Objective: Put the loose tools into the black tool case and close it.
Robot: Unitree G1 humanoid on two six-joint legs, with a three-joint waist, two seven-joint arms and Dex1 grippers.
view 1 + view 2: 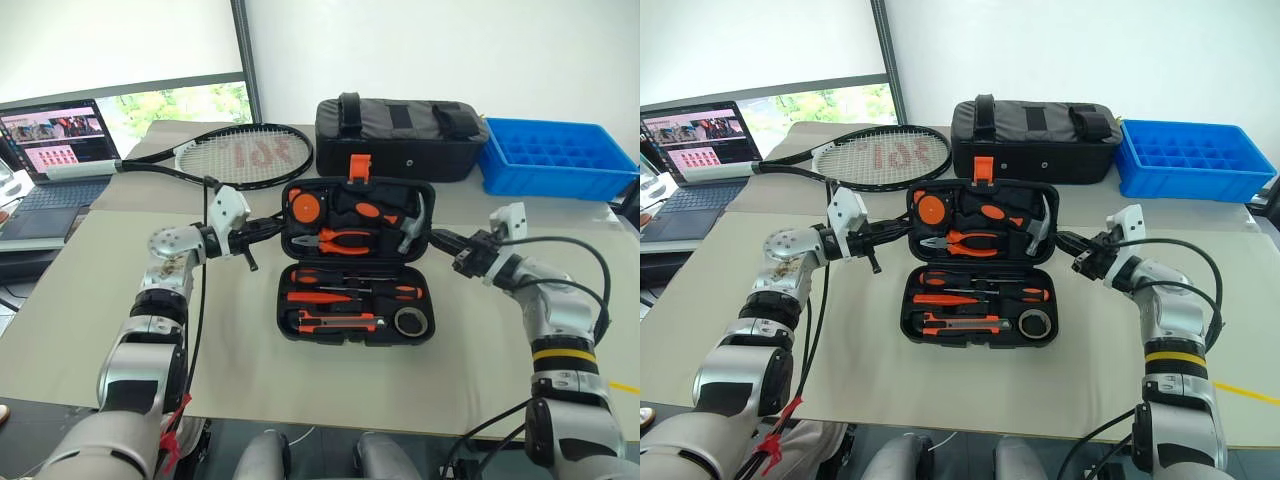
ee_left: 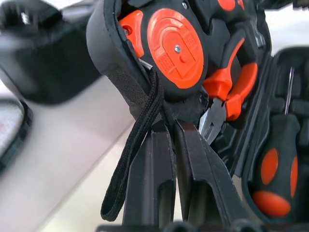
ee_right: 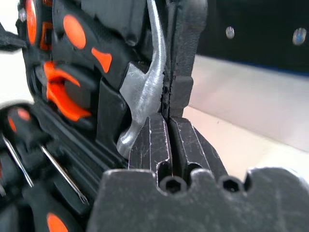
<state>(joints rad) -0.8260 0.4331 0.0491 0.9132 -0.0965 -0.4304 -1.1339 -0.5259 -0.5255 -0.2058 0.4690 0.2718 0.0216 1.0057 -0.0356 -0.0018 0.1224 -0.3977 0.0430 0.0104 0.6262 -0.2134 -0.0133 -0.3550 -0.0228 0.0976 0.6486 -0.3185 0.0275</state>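
2 arms reached in over a big beige table [image 1: 90,300], 1 on each side of the black tool case [image 1: 357,262], which lay open near the table's middle w/ its lid half raised toward the far edge. Behind it we saw a black fabric bag [image 1: 400,135] w/ handles, a blue plastic tray [image 1: 555,160] just right of the bag, a tennis racket [image 1: 235,155] lying flat to the bag's left, and a laptop [image 1: 55,150] at the far left corner.

Inside the case we saw the tools seated in their recesses: in the lid, an orange tape measure [image 2: 176,46], orange-handled pliers [image 1: 345,240] and a hammer [image 3: 145,92]; in the base, 2 long screwdrivers [image 1: 350,290], an orange-black utility knife [image 1: 335,320] and a roll of black tape [image 1: 410,321]. An orange latch [image 1: 358,166] stood up at the lid's far edge.

The left gripper [image 2: 176,128] was at the lid's left rim, fingers pinched narrow, apparently on that rim, beside the tape measure, a black strap [image 2: 140,145] hanging alongside. The right gripper [image 3: 169,123] was at the lid's right rim by the hammer head, fingers likewise pressed nearly together at the rim.
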